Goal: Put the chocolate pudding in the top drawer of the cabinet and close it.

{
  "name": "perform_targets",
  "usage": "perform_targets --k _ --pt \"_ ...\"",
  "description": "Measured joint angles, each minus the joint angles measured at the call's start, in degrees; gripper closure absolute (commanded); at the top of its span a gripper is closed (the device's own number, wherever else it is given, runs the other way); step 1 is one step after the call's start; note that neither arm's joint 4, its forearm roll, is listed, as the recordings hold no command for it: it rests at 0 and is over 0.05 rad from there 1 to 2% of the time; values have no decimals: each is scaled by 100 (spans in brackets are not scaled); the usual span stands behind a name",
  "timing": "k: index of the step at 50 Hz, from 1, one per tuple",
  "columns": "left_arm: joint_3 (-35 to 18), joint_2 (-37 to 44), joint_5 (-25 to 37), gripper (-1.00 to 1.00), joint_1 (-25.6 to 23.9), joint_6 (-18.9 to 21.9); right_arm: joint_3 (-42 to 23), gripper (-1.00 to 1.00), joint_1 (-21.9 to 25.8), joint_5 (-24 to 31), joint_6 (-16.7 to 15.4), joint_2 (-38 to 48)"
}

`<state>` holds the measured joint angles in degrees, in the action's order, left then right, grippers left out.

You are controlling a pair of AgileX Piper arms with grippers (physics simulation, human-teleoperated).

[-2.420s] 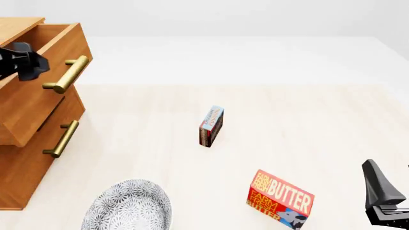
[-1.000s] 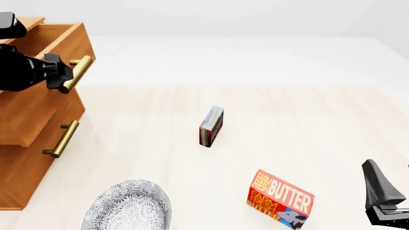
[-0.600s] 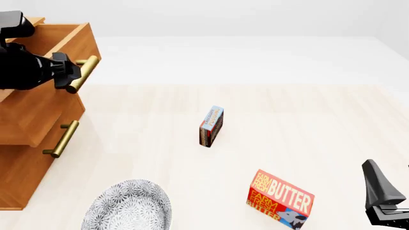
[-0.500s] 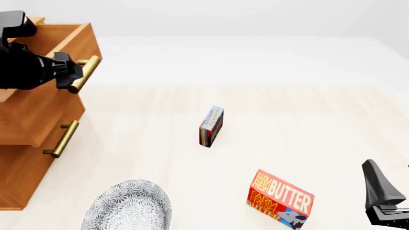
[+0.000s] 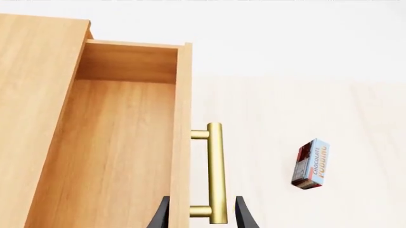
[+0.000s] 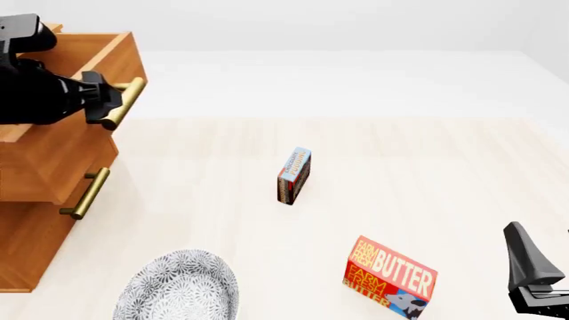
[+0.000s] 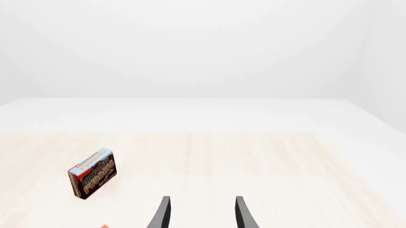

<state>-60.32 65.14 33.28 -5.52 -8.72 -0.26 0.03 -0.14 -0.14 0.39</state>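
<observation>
From the front camera I see my left gripper (image 6: 105, 107) at the brass handle (image 6: 124, 102) of the top drawer (image 6: 62, 143), which stands pulled out of the cabinet (image 6: 31, 247). The chocolate pudding (image 6: 294, 175) stands on edge near the middle of the table (image 6: 427, 167), well apart from that gripper and to its right. A butter box (image 6: 391, 277) and a patterned plate (image 6: 178, 288) sit nearer me. My right gripper (image 6: 534, 280) waits at the lower right, far from the pudding; I cannot tell its state here.

Through the left wrist camera, my fingers (image 5: 243, 216) sit on either side of the handle's near end, with the drawer's front panel also between them; I cannot tell if they pinch it.

In the right wrist camera the fingers (image 7: 243, 214) are spread, holding nothing, the pudding off to their left and farther out.
</observation>
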Motion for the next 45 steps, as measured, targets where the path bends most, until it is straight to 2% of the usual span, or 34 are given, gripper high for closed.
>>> perform_targets --k 45 --pt "-5 105 -279 -100 -486 -112 0 -100 0 0 0 0"
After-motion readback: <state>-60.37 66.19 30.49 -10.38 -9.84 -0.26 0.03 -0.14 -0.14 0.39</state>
